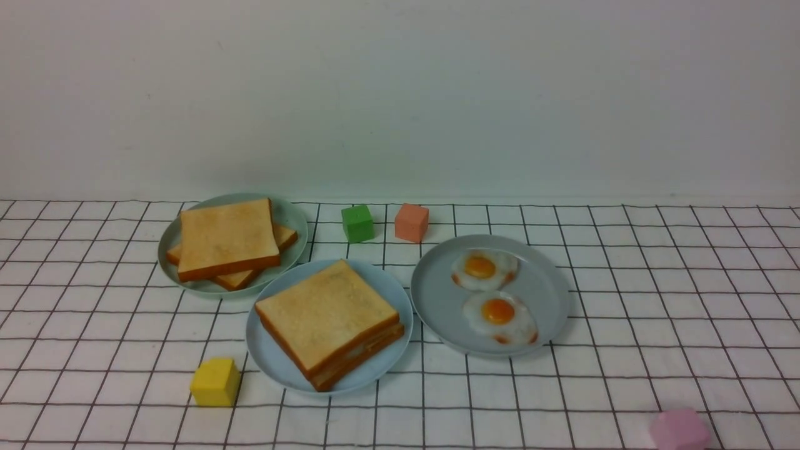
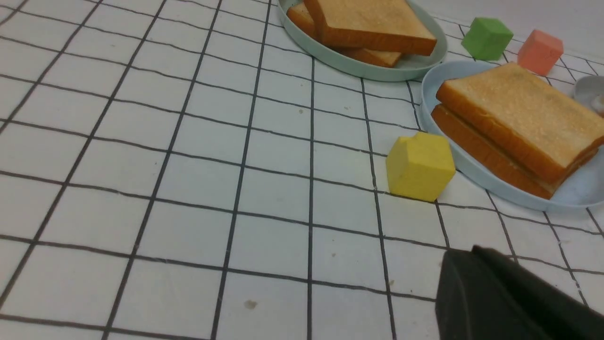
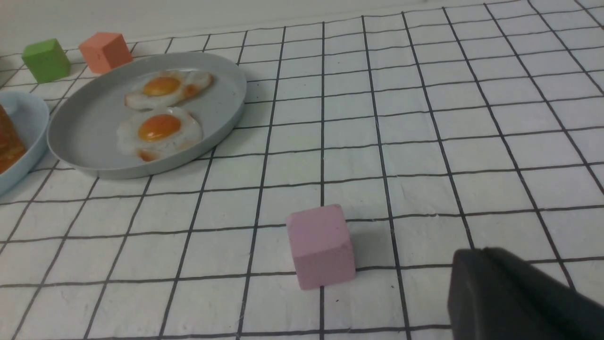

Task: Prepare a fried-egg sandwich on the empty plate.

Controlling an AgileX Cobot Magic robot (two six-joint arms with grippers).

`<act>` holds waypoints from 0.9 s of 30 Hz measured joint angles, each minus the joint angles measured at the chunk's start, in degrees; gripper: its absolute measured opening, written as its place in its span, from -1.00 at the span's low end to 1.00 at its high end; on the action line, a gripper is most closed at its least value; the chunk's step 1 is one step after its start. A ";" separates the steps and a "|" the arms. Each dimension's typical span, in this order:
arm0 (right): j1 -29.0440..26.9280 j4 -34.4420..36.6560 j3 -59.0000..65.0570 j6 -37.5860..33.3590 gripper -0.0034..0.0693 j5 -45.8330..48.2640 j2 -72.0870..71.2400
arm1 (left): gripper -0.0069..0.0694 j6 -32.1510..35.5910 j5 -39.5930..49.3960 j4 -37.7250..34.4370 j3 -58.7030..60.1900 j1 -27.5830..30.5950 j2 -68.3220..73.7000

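Note:
The fried-egg sandwich [image 1: 328,322] is two toast slices stacked on the sky-blue plate [image 1: 269,357] at the table's centre, with a thin white edge of egg showing between them. It also shows in the left wrist view [image 2: 519,113] on the same plate [image 2: 578,194]. Neither gripper shows in the front view. My left gripper [image 2: 472,252] is shut and empty, low over the cloth near the yellow cube [image 2: 420,165]. My right gripper [image 3: 476,255] is shut and empty, beside the pink cube [image 3: 321,245].
A grey-green plate [image 1: 294,219] at back left holds a plain toast stack [image 1: 228,240]. A grey-blue plate [image 1: 437,294] on the right holds two fried eggs [image 1: 484,270]. Green [image 1: 357,223] and salmon [image 1: 411,222] cubes stand behind; yellow [image 1: 215,381] and pink [image 1: 680,430] cubes stand in front.

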 joint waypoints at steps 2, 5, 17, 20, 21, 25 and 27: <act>0.00 0.00 0.00 0.00 -0.89 0.00 0.00 | -0.85 0.01 0.05 0.00 0.00 0.00 0.00; 0.00 0.00 0.00 0.00 -0.89 0.00 0.00 | -0.85 0.01 0.06 0.00 0.00 0.00 0.00; 0.00 0.00 0.00 0.00 -0.86 0.00 0.00 | -0.85 -0.01 0.11 0.00 0.00 0.00 0.00; 0.00 0.00 0.00 0.00 -0.85 0.00 0.00 | -0.85 -0.01 0.11 0.00 0.00 0.00 0.00; 0.00 0.00 0.00 0.00 -0.85 0.00 0.00 | -0.85 -0.01 0.11 0.00 0.00 0.00 0.00; 0.00 0.00 0.00 0.00 -0.85 0.00 0.00 | -0.85 -0.01 0.11 0.00 0.00 0.00 0.00; 0.00 0.00 0.00 0.00 -0.85 0.00 0.00 | -0.85 -0.01 0.11 0.00 0.00 0.00 0.00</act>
